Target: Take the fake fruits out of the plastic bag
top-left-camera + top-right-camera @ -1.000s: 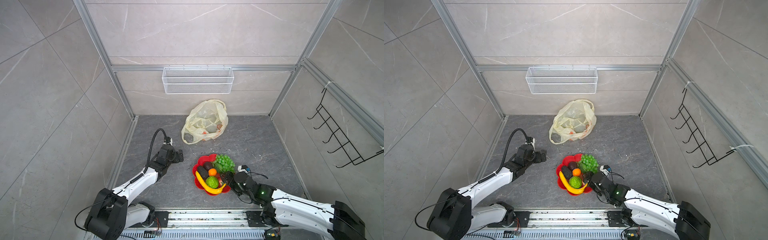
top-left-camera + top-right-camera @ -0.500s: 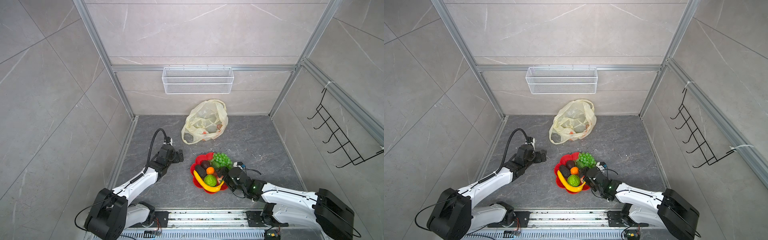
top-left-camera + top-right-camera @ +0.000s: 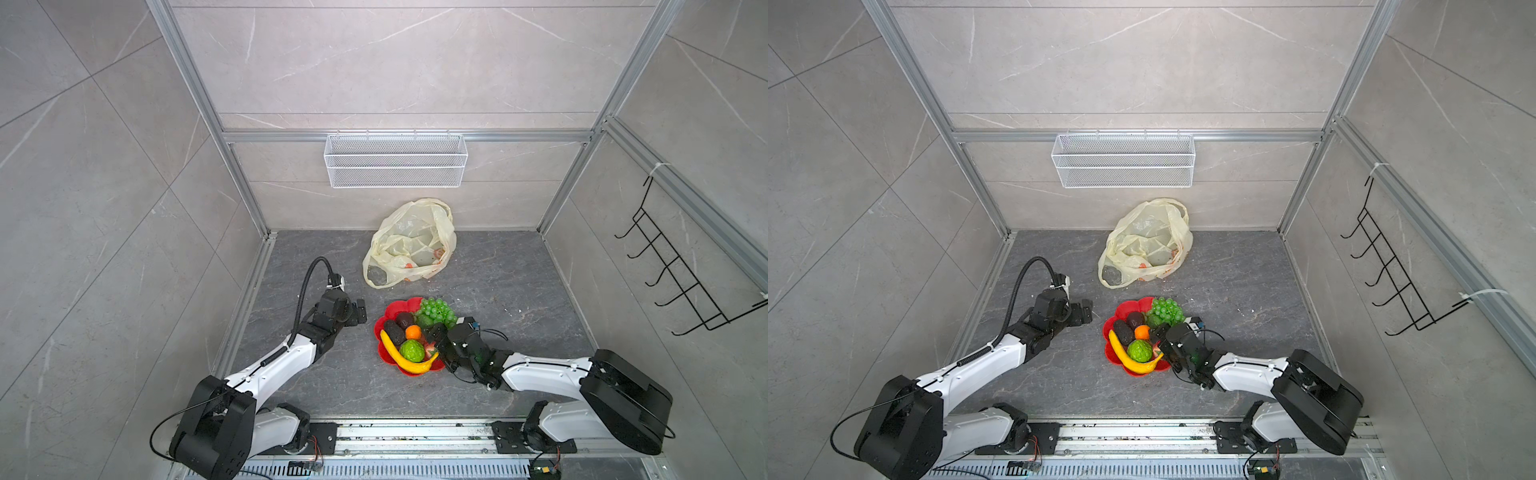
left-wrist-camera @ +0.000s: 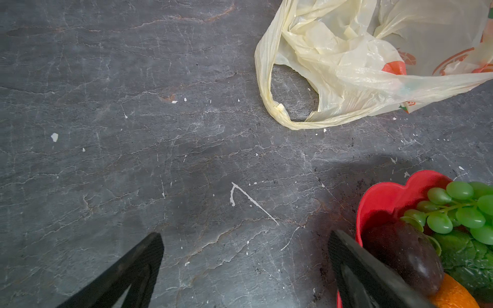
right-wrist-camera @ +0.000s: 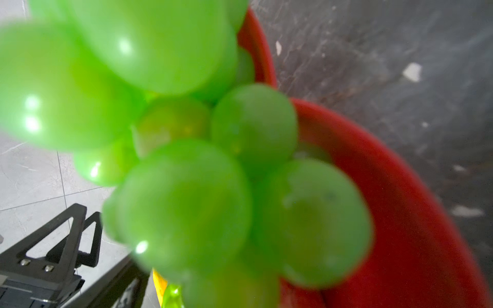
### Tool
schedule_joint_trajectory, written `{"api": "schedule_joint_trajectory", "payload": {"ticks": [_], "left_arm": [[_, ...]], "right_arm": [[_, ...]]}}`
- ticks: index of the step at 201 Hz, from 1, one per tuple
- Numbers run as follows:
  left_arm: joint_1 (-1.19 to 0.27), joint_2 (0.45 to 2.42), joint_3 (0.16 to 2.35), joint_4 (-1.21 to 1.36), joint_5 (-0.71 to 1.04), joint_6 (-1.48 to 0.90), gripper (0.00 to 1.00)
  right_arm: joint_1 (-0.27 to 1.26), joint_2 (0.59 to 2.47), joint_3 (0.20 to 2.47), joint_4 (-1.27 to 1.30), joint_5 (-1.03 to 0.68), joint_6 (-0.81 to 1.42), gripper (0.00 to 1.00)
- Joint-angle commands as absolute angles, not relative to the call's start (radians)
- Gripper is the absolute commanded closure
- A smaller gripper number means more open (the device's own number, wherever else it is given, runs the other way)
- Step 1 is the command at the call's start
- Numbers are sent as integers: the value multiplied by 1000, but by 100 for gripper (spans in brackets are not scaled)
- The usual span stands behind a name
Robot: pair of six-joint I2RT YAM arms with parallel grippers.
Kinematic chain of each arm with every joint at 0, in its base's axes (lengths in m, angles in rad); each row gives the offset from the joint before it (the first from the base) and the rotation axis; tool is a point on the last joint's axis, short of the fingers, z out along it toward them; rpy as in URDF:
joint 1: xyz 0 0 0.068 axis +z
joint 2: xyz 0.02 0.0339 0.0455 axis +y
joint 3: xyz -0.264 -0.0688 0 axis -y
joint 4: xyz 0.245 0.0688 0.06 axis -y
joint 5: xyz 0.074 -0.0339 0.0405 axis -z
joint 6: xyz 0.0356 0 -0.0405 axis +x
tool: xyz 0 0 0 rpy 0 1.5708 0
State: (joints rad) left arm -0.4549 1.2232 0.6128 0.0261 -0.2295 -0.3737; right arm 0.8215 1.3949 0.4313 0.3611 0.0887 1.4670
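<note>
Across the counter [image 3: 519, 291], the plastic bag [image 3: 409, 245] lies far of your spread left claw [image 3: 360, 311], farther from your spread right claw [image 3: 434, 341].

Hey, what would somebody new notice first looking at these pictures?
The red flower-shaped plate near the front middle of the dark tabletop, heaped with bright fake fruits, grabs the eye first; its green grape bunch and yellow banana stand out. Behind it lies the crumpled cream plastic bag. Blurred grapes nearly fill the right wrist view.
</note>
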Motion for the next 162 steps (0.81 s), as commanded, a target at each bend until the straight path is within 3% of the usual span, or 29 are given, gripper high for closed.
{"api": "schedule_joint_trajectory", "payload": {"ticks": [1, 85, 162], "left_arm": [[-453, 1227, 634, 27, -256, -368, 0], [-453, 1224, 631, 22, -291, -366, 0], [-453, 1225, 623, 28, -354, -359, 0]], "right_arm": [[800, 1450, 481, 427, 72, 1463, 0], [758, 1656, 681, 452, 26, 1388, 0], [730, 1498, 688, 173, 64, 1234, 0]]}}
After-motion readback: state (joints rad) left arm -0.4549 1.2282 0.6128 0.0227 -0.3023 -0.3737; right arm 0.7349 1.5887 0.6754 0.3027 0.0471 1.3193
